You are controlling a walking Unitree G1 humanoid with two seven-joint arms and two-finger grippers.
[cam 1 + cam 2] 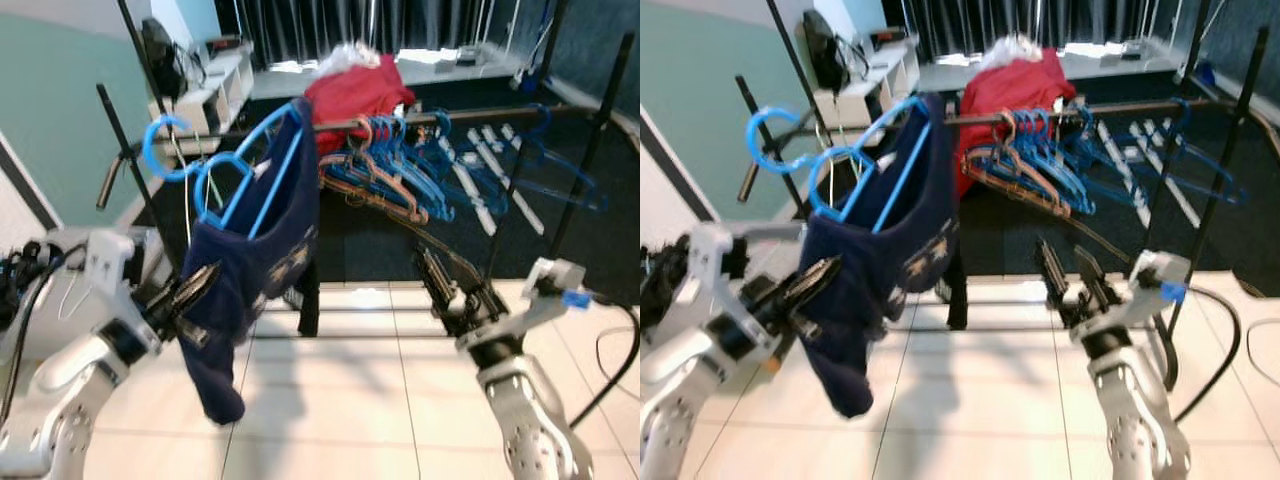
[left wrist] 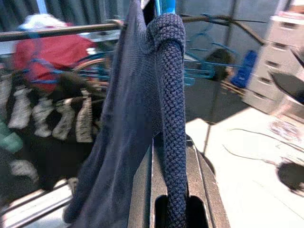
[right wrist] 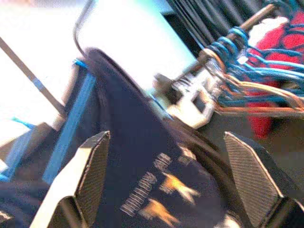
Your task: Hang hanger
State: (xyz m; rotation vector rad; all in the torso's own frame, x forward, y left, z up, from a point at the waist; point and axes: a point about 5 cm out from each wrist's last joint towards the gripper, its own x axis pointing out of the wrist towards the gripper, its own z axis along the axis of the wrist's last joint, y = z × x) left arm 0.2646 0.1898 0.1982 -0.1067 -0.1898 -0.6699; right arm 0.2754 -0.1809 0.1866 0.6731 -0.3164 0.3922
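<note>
Blue hanger point(image 1: 245, 175): carries a navy garment point(image 1: 255, 270), tilted, its hook just in front of the black rail point(image 1: 340, 126), left of the bunched hangers point(image 1: 400, 170).
Left gripper point(image 1: 197, 288): fingers clamped on a fold of the navy garment, low on its left side.
Right gripper point(image 1: 447, 284): fingers spread apart, holding nothing, below the rail and right of the garment.
Red cloth point(image 1: 352, 92): heaped behind the rail.

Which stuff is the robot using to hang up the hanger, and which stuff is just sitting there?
Using:
- blue hanger
- dark blue garment on it
- left gripper, clamped on the garment
- right gripper, open, beside it
- rail

Just there:
- red cloth
- bunched hangers
- white shelf
</note>
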